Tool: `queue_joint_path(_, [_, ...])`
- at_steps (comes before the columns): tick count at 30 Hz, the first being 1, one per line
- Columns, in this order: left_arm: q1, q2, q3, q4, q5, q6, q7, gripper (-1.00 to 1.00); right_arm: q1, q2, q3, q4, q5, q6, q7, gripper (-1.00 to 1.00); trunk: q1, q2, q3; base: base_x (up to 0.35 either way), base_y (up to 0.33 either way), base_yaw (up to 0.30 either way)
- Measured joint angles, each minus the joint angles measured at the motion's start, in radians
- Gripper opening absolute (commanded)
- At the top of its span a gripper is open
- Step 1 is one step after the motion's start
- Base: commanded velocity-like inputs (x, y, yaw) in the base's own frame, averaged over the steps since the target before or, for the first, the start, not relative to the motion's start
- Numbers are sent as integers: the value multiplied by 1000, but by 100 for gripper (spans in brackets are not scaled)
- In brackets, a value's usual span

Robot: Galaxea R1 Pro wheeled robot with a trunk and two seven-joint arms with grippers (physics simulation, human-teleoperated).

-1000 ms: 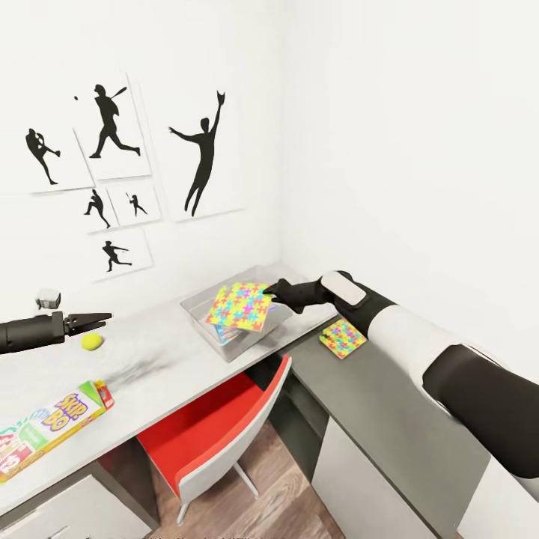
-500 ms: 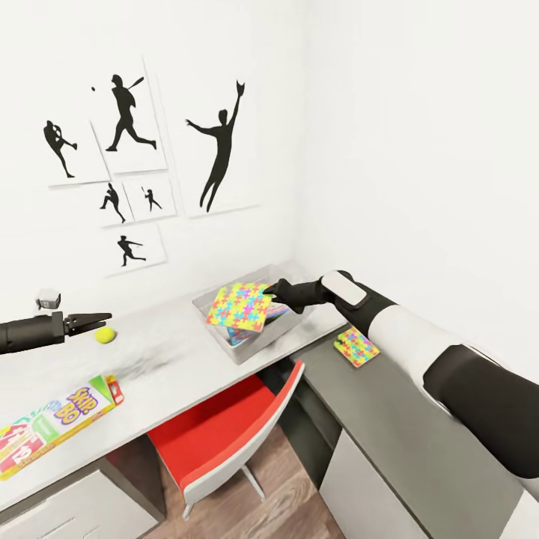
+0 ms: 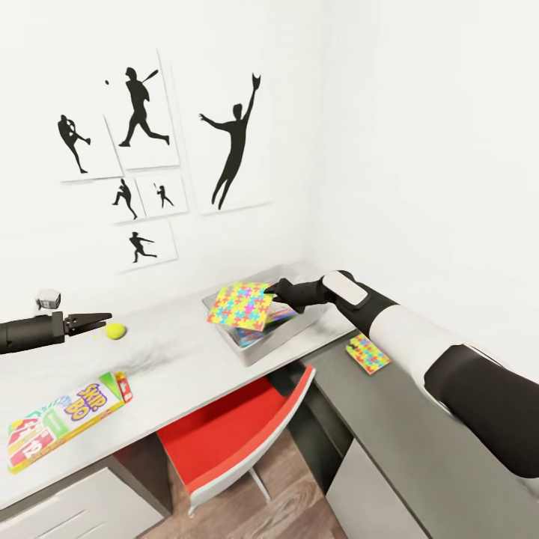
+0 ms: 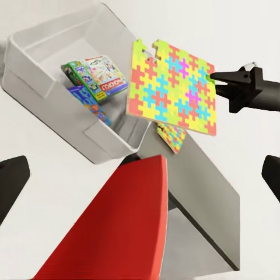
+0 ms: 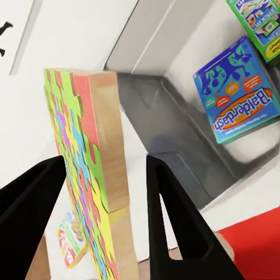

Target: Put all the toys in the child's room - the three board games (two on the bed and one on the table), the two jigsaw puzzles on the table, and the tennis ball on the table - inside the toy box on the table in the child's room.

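Note:
My right gripper [image 3: 275, 289] is shut on the edge of a jigsaw puzzle [image 3: 241, 305] and holds it tilted in the air above the toy box [image 3: 296, 332]. In the right wrist view its fingers [image 5: 175, 221] flank the puzzle's edge [image 5: 108, 169]. A blue board game [image 4: 87, 105] and a pale green one [image 4: 96, 73] lie in the box. The other jigsaw puzzle [image 3: 367, 353] lies on the dark side unit. The tennis ball [image 3: 114, 330] rests on the table [image 3: 180, 359], just ahead of my open left gripper [image 3: 105, 318]. The SKIP-BO board game [image 3: 67, 419] lies near the front edge.
A red chair [image 3: 232, 434] is pushed under the table below the toy box. White walls meet in a corner right behind the box, with black silhouette pictures [image 3: 232, 150] on the left wall. Drawers [image 3: 82, 509] sit under the table's left end.
The whole view has swung, so the table, box, ball and pictures sit further right in it. Both arms keep their pose; the held puzzle now hangs nearer the box's left edge.

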Motion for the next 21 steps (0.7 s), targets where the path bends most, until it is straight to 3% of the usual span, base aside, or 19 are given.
queue_joint_path(6, [0, 0, 0, 0, 1, 1, 0, 100, 0, 0, 0, 0, 0, 0, 0, -100, 0, 0, 0, 29, 63, 3])
queue_joint_path(21, [0, 0, 1, 0, 3, 1, 0, 100, 2, -4, -1, 0, 0, 0, 1, -100, 0, 0, 0, 182, 100, 0])
